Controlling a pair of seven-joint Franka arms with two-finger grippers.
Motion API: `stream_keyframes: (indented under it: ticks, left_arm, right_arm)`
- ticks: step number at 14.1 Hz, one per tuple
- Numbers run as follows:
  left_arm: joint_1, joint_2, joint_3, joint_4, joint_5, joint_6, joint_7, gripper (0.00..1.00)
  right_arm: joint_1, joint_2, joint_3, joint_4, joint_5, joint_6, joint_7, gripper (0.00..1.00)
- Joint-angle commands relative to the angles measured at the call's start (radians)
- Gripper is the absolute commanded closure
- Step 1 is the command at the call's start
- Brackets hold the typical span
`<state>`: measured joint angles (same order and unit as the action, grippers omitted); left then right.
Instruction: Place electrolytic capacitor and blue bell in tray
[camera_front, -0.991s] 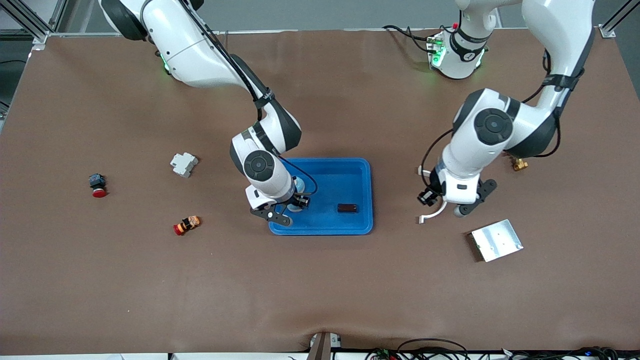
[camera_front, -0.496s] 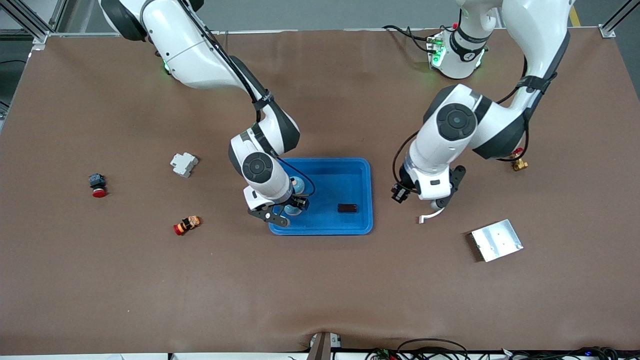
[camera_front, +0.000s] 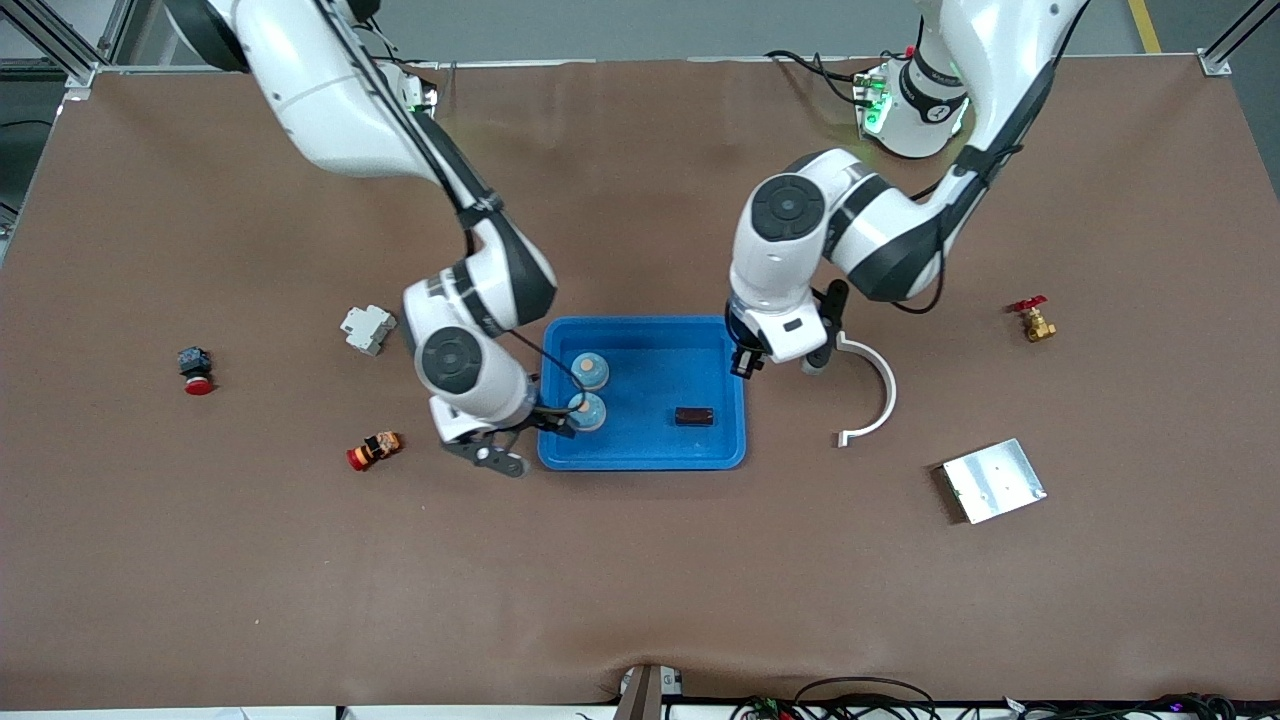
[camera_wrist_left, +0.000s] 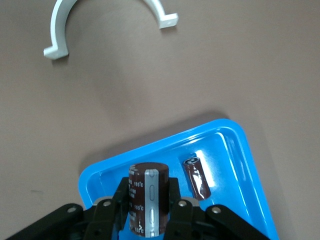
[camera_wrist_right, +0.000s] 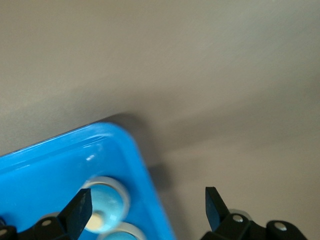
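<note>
While the right tool (camera_front: 520, 440) hangs with fingers spread wide over the tray's (camera_front: 715, 458) rim at the right arm's end, 2 blue bells (camera_front: 588, 392) sit just inside it. At the tray's other end the left tool (camera_wrist_left: 150, 220) hovers clamped on an upright electrolytic capacitor (camera_wrist_left: 147, 197), a second capacitor (camera_front: 694, 416) lying flat in the tray below, a white curved bracket (camera_front: 872, 395) on the tabletop nearby.

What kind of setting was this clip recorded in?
Most likely a robotics lab bench: two white arms work over a brown-covered table framed by aluminium rails, with small industrial parts scattered about, such as a brass valve, a metal plate and a blue tray.
</note>
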<state>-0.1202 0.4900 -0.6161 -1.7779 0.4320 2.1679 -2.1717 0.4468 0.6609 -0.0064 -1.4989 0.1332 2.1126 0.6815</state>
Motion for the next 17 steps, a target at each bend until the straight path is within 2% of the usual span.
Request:
stream_keyframes:
  ticks: [1, 8, 12, 17]
  left_arm:
    - [-0.025, 0.057, 0.002, 0.025, 0.06, -0.007, -0.126, 1.0]
    - [-0.03, 0.128, 0.002, 0.025, 0.063, 0.096, -0.308, 1.0]
    - [-0.062, 0.154, 0.007, 0.026, 0.065, 0.109, -0.356, 1.0]
    - [-0.105, 0.212, 0.029, 0.044, 0.158, 0.11, -0.44, 1.0]
  right_arm:
    - [-0.133, -0.131, 0.02, -0.034, -0.004, -0.133, -0.22, 0.0]
    - [-0.371, -0.357, 0.02, -0.049, 0.0, -0.39, -0.466, 0.0]
    - [-0.464, -0.444, 0.017, -0.043, -0.012, -0.44, -0.52, 0.0]
    - [-0.5, -0.535, 0.017, -0.04, -0.133, -0.506, -0.612, 0.0]
